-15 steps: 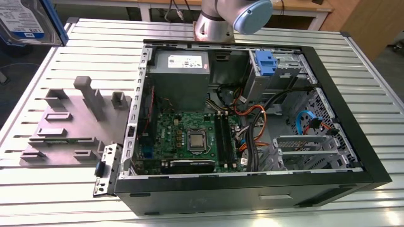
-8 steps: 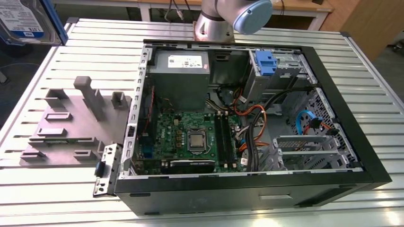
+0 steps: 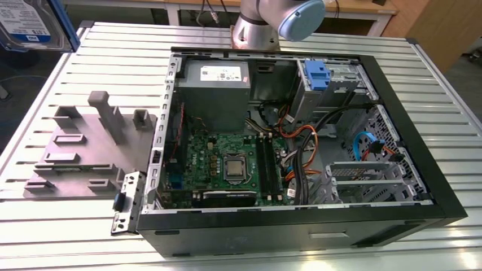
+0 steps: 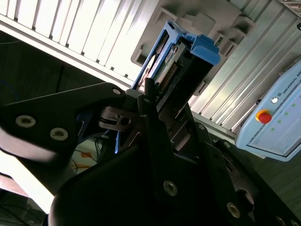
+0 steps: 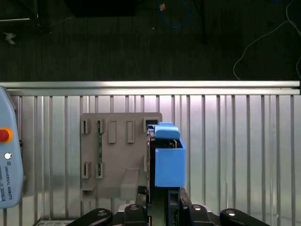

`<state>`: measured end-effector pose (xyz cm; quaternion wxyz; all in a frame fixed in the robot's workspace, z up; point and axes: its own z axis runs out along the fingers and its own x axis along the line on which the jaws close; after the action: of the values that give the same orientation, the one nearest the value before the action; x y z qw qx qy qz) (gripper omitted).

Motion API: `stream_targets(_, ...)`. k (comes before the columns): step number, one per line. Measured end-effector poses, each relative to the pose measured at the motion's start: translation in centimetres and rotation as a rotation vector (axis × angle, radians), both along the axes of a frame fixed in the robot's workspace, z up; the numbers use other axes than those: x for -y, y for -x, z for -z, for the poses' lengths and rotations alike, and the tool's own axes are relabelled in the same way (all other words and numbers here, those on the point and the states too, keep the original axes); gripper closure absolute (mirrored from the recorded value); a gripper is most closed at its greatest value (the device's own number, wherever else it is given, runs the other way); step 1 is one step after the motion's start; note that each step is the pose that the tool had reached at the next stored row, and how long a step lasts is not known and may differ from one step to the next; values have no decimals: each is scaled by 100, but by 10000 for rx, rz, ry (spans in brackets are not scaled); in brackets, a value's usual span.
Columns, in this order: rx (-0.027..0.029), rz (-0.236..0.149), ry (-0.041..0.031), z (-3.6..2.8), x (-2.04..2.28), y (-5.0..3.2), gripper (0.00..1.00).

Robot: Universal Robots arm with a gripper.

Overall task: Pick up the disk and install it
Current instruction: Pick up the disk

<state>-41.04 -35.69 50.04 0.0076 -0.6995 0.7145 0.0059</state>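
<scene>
A wide metal counter [image 3: 83, 226] of ribbed slats carries an open black computer case [image 3: 421, 186] lying on its side, its circuit board and cables exposed. The base of a silver robot arm [image 3: 260, 25] stands behind the case. On the counter, at the exterior view's left of the case, sits a grey moulded holder [image 3: 75, 164] with upright posts and slots. Inside the case are a grey power box [image 3: 214, 93] and a metal drive cage with a blue latch [image 3: 316, 73]. The disk [image 3: 30, 22], silver with blue side rails and a white-and-blue label, hangs in the air at the exterior view's far left corner, off the counter. In both wrist views the black tool [image 5: 162, 197] is clamped on the disk, which is seen edge-on above the holder.
</scene>
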Motion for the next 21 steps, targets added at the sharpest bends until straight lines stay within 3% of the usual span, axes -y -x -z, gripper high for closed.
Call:
stream_targets(13, -1, 0, 0, -125, 0, 0, 65)
stream_targets(21, 0, 0, 0, -146, 0, 0, 65)
